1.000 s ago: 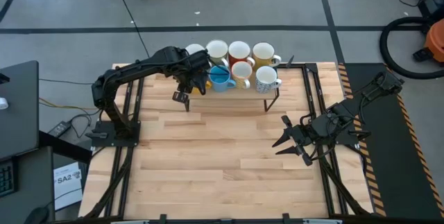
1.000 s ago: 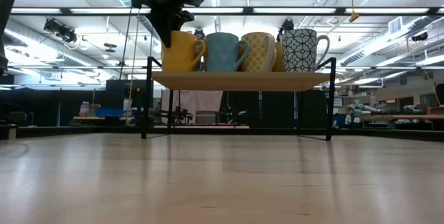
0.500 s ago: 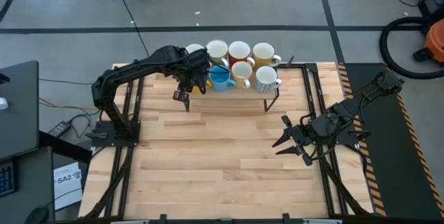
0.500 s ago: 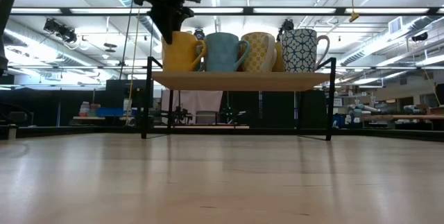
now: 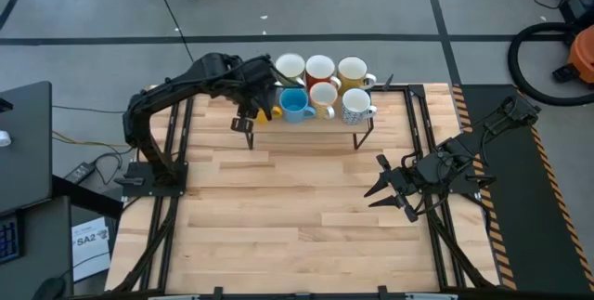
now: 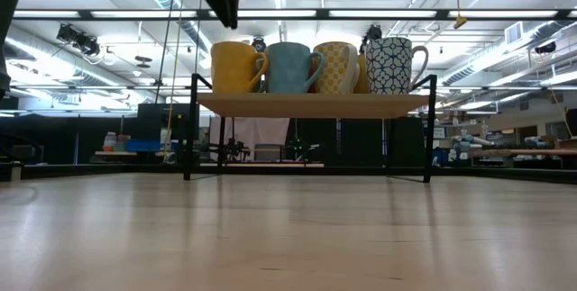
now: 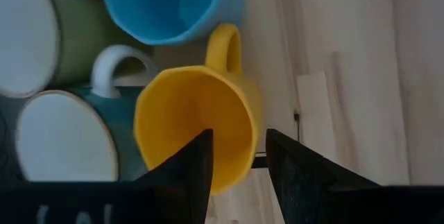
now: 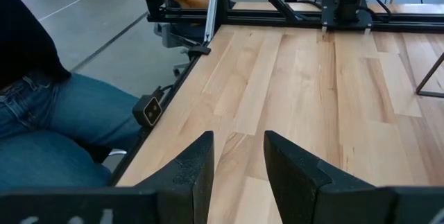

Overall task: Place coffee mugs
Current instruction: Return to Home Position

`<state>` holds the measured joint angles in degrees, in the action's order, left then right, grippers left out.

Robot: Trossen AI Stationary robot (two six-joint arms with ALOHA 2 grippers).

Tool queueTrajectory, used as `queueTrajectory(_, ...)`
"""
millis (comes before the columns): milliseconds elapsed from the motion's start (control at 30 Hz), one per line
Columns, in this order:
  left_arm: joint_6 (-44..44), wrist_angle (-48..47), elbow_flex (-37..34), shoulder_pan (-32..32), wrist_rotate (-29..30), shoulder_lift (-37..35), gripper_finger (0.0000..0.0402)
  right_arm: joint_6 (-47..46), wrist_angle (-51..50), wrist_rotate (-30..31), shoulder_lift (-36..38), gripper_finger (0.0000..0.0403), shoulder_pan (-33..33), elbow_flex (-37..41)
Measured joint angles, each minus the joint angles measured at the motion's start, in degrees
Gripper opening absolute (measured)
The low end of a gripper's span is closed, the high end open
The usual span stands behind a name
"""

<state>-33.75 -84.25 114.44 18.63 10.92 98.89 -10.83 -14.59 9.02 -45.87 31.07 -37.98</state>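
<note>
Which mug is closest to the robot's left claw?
The plain yellow mug at the end of the shelf, beside the blue mug. The left gripper hangs open right above it; the other mugs stand farther along.

Wooden table (image 5: 297, 230), person (image 8: 48, 127) (blue jeans)
</note>
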Motion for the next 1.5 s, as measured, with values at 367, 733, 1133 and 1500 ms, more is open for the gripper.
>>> queueTrajectory(367, 15.32, 1.79, 4.21, -5.47, -1.74, -0.02, 0.0139, 3.46, 7.20, 3.32, -0.02, 0.0132, -0.42, 0.00)
queueTrajectory(733, 22.97, 12.86, 4.23, -17.67, -4.19, -0.13, 0.0139, 14.51, 20.66, 4.86, 0.00, 0.0132, -5.21, -0.04)
queueTrajectory(1133, 29.41, 17.99, 4.17, -27.54, -2.92, -3.93, 0.0139, 15.08, 26.15, 4.85, 4.00, 0.0132, -8.40, -0.04)
queueTrajectory(1500, 39.73, 8.86, 4.25, -38.83, 16.62, -14.84, 0.0139, 14.92, 23.33, 4.84, 11.30, 0.0132, -8.39, -0.04)
